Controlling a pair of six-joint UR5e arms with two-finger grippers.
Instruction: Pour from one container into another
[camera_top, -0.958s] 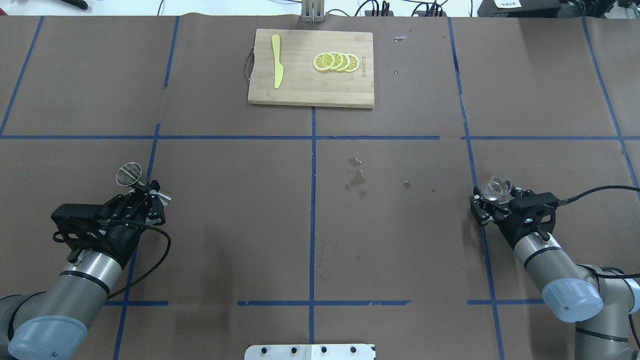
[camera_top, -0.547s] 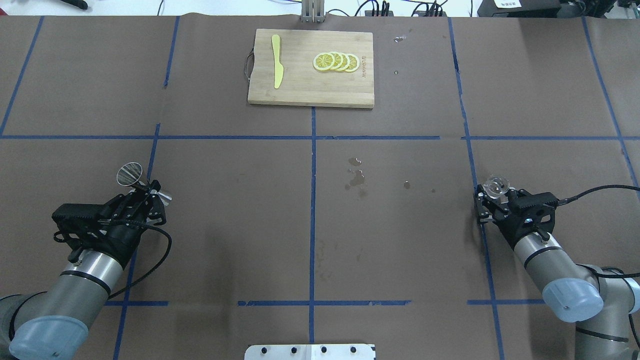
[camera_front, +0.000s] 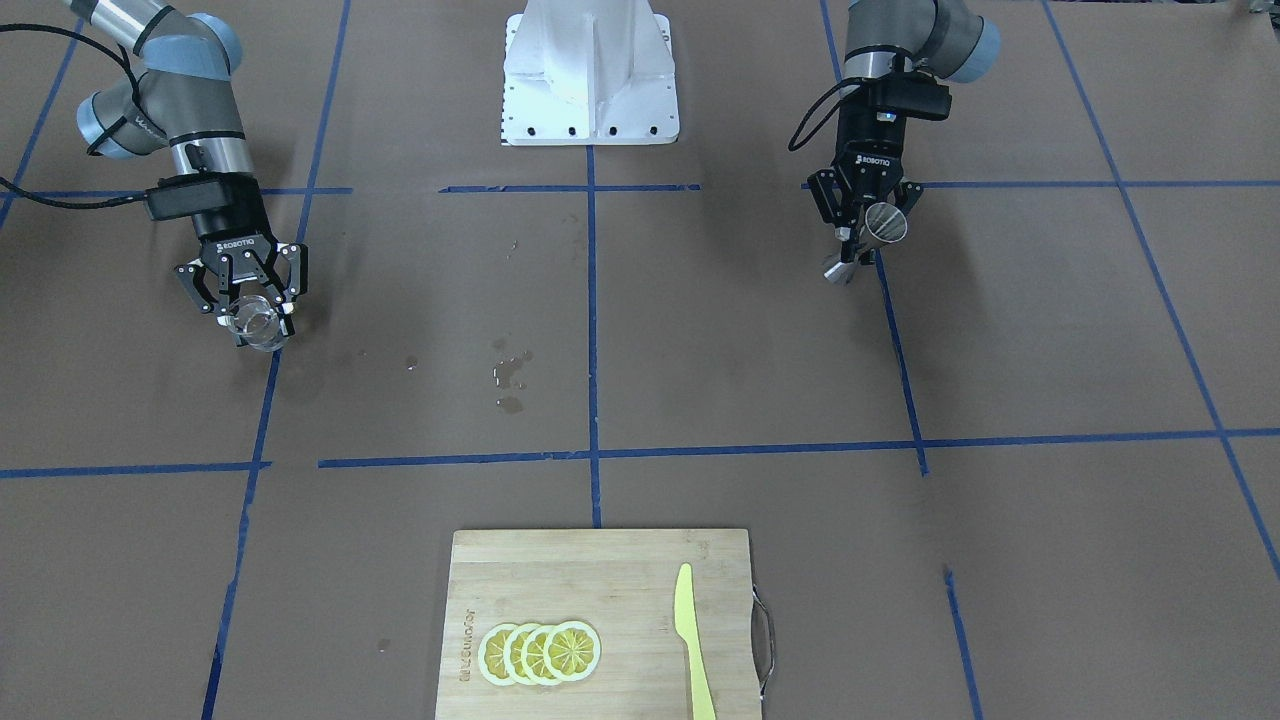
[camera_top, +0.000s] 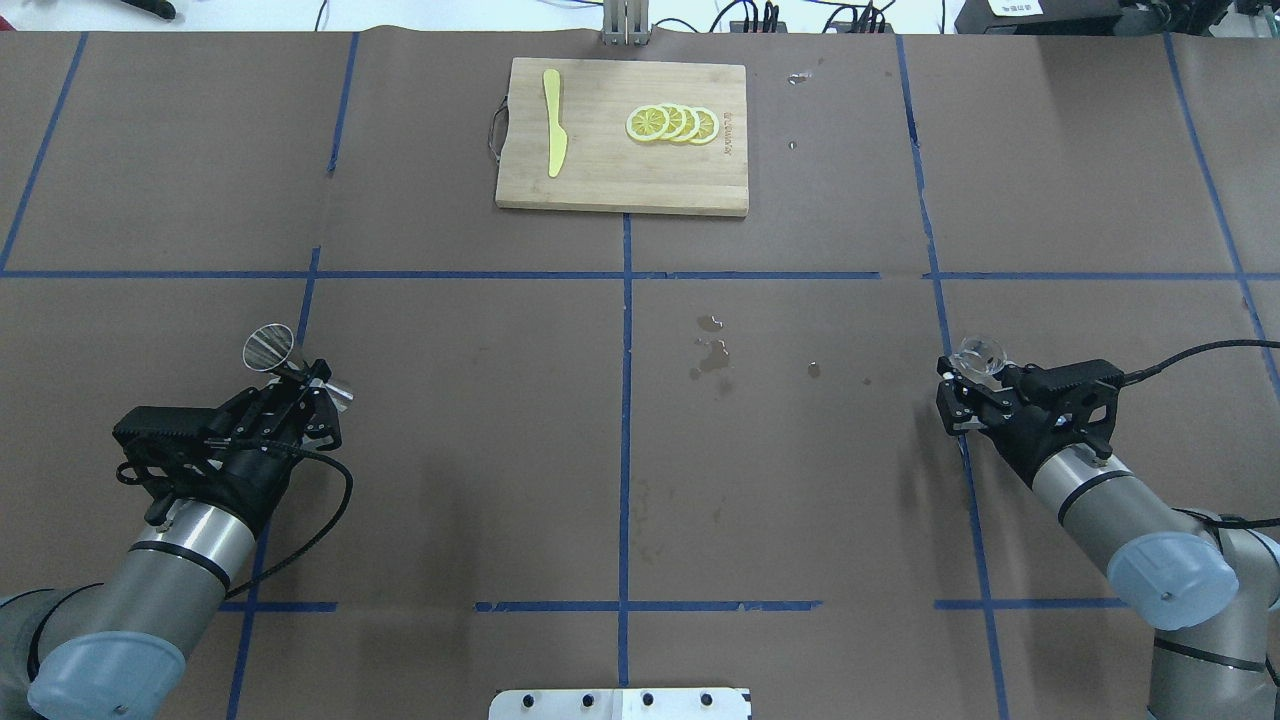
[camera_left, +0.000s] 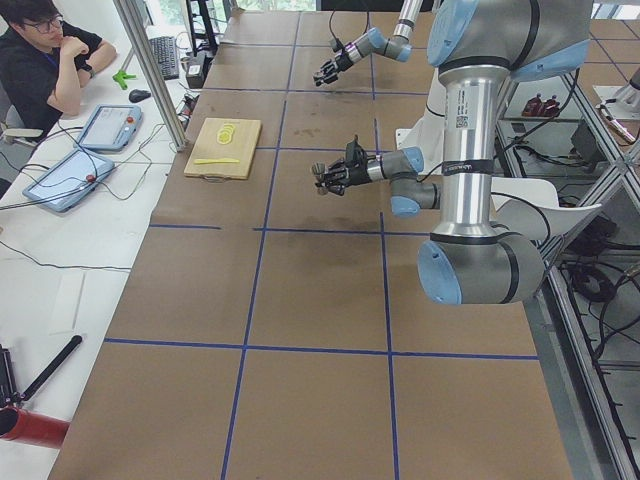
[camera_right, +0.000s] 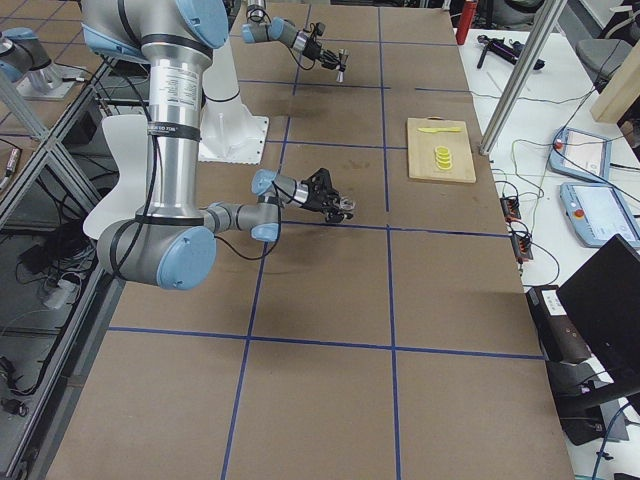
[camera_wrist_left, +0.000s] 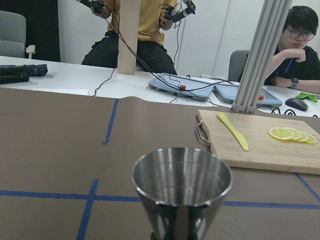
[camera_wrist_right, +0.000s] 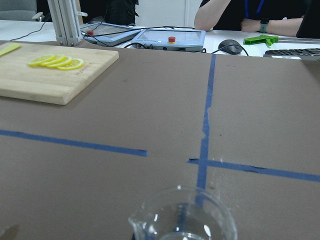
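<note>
A steel jigger is held at its waist by my left gripper, which is shut on it above the left side of the table. In the left wrist view the jigger's open cup faces up and looks empty. A small clear glass beaker with a spout sits between the fingers of my right gripper, which is shut on it above the right side. The right wrist view shows the beaker rim low in the picture. In the front-facing view the jigger and the beaker are far apart.
A bamboo cutting board lies at the far middle with several lemon slices and a yellow knife on it. Wet spots mark the brown paper near the centre. Operators sit beyond the far edge.
My right gripper has shifted a little forward and left with the beaker. My left gripper has edged slightly right with the jigger.
</note>
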